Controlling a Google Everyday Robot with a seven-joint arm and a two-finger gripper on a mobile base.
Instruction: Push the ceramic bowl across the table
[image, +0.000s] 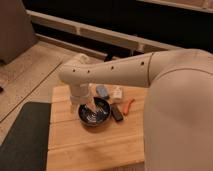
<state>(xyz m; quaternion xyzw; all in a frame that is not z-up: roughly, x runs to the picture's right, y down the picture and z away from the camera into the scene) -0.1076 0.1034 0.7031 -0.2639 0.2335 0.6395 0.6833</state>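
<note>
Table, one ceramic bowl under gripper

**Dim Room, Speckled Floor, Dark Back Wall**

A pale speckled floor fills the left side under warm, low light. On it at the lower left lies a dark grey mat, its edge just beside the tabletop. At the upper left stands a large brownish-grey piece of furniture; its kind cannot be told. Behind everything runs a dark wall, nearly black, crossed by long pale ledges that slope from upper left down to the right. The claw is well above the tabletop's back left part.
</note>
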